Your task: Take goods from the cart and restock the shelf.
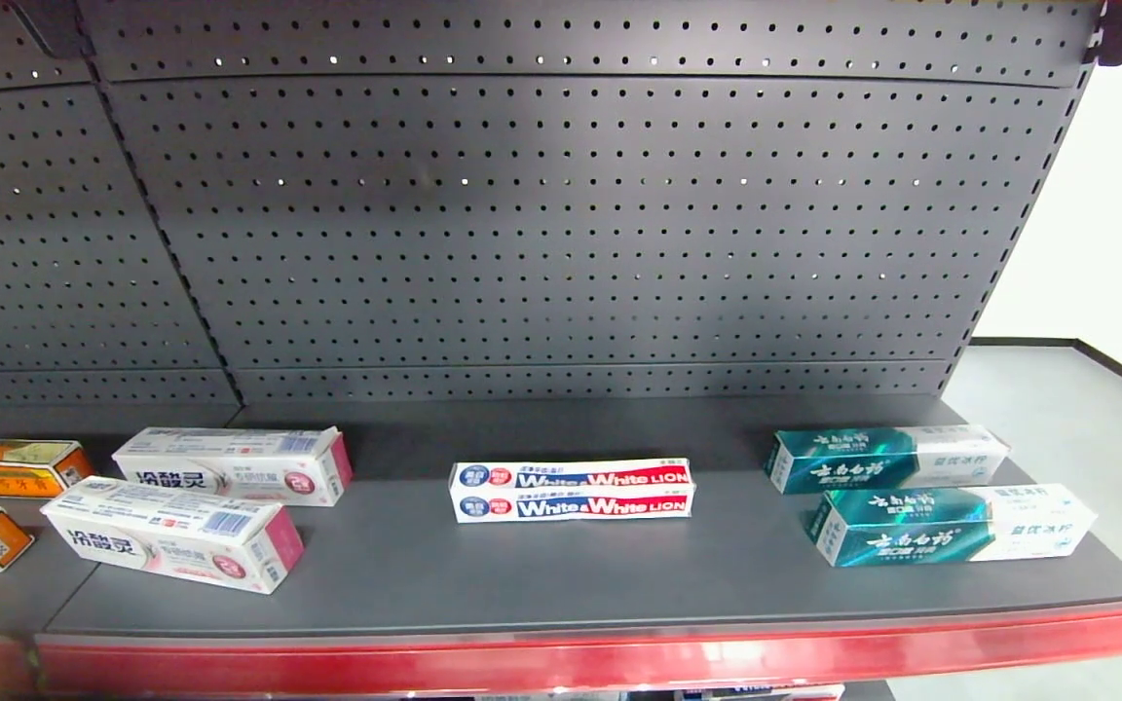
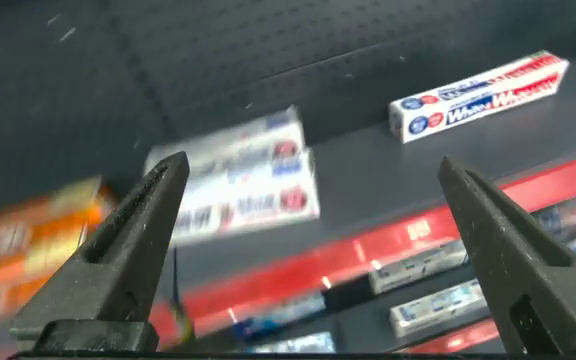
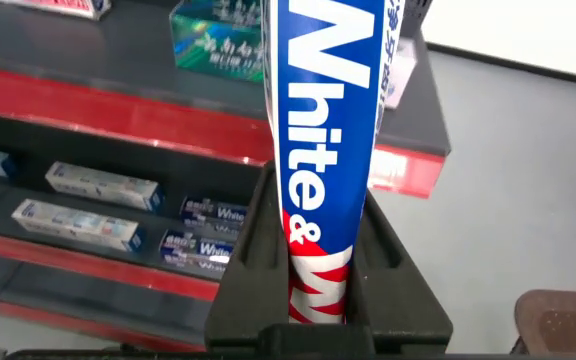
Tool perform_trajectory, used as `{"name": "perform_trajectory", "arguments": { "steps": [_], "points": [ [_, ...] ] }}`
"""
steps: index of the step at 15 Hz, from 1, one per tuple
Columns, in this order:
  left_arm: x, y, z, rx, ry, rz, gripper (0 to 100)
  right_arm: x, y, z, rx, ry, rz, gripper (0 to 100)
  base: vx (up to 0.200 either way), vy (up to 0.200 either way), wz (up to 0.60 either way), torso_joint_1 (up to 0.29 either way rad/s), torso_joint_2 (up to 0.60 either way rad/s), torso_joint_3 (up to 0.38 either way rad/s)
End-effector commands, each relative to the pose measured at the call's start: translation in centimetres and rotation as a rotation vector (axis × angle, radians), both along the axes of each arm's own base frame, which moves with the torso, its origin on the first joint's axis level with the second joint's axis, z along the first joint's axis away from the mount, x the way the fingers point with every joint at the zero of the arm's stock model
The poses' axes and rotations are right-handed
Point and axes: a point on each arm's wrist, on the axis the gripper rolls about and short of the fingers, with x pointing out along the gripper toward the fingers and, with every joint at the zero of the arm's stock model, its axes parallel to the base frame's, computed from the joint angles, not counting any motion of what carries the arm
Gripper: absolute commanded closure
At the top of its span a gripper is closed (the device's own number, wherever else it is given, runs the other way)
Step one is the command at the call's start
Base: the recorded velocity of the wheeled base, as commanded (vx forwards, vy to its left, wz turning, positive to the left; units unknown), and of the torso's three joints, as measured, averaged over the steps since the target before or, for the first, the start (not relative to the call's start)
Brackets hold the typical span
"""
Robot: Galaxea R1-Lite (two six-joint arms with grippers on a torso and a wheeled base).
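Note:
A blue, white and red toothpaste box (image 3: 326, 110) stands lengthwise out of my right gripper (image 3: 323, 255), which is shut on its lower end, in front of the shelf's right part. A matching box (image 1: 571, 490) lies in the middle of the grey shelf board (image 1: 522, 574). My left gripper (image 2: 313, 170) is open and holds nothing; it hangs in front of the shelf, facing the pink-and-white boxes (image 2: 243, 180). Beyond its far finger lies the matching box (image 2: 480, 95).
The shelf also carries two pink-and-white boxes (image 1: 230, 465), orange boxes (image 1: 6, 465) on the left board and two green boxes (image 1: 951, 526) at the right. A red front strip (image 1: 600, 657) edges the shelf. Lower shelves hold more boxes (image 3: 98, 185). Grey floor (image 3: 528, 180) lies to the right.

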Motion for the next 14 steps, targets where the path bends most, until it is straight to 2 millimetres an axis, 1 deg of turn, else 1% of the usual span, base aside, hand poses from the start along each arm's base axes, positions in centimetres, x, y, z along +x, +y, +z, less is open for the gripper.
{"name": "perform_trajectory", "arguments": {
  "steps": [1, 4, 6, 7, 8, 9, 10, 12, 13, 14],
  "points": [
    [8.2, -1.4, 1.0, 0.11, 0.14, -0.157, 0, 0.2, 0.0, -0.4, -0.003, 0.02, 0.003, 100, 0.0, 0.0, 0.0, 0.0, 0.0, 0.0],
    [12.3, -3.7, 1.3, 0.12, 0.181, -0.28, 0, 0.1, 0.1, -0.3, 0.001, 0.016, 0.026, 100, 0.0, 0.0, 0.0, 0.0, 0.0, 0.0],
    [14.3, -4.8, 2.0, 0.098, 0.167, -0.31, 0, 0.1, 0.1, -0.2, 0.002, 0.013, 0.032, 100, 0.0, 0.0, 0.0, 0.0, 0.0, 0.0],
    [16.4, -5.7, 2.4, 0.073, 0.169, -0.325, 0, 0.2, 0.1, -0.3, 0.002, 0.017, 0.032, 100, 0.0, 0.0, 0.0, 0.0, 0.0, 0.0],
    [17.6, -6.7, 2.8, 0.043, 0.167, -0.384, 0, 0.2, 0.1, -0.4, 0.002, 0.02, 0.039, 100, 0.0, 0.0, 0.0, 0.0, 0.0, 0.0],
    [18.0, -7.1, 3.1, 0.023, 0.176, -0.41, 0, 0.2, 0.1, -0.4, 0.006, 0.021, 0.053, 100, 0.0, 0.0, 0.0, 0.0, 0.0, 0.0],
    [18.4, -8.1, 3.0, 0.006, 0.207, -0.447, 0, 0.1, 0.2, -0.3, 0.01, 0.017, 0.072, 100, 0.0, 0.0, 0.0, 0.0, 0.0, 0.0],
    [19.1, -8.6, 2.5, 0.005, 0.244, -0.457, 0, 0.1, 0.2, -0.2, 0.012, 0.011, 0.075, 100, 0.0, 0.0, 0.0, 0.0, 0.0, 0.0],
    [19.3, -8.7, 2.6, -0.001, 0.246, -0.457, 0, 0.0, 0.2, -0.2, 0.012, 0.008, 0.074, 100, 0.0, 0.0, 0.0, 0.0, 0.0, 0.0],
    [20.1, -8.9, 2.5, -0.002, 0.255, -0.46, 0, 0.0, 0.2, -0.3, 0.012, 0.005, 0.075, 100, 0.0, 0.0, 0.0, 0.0, 0.0, 0.0]
  ]
}}
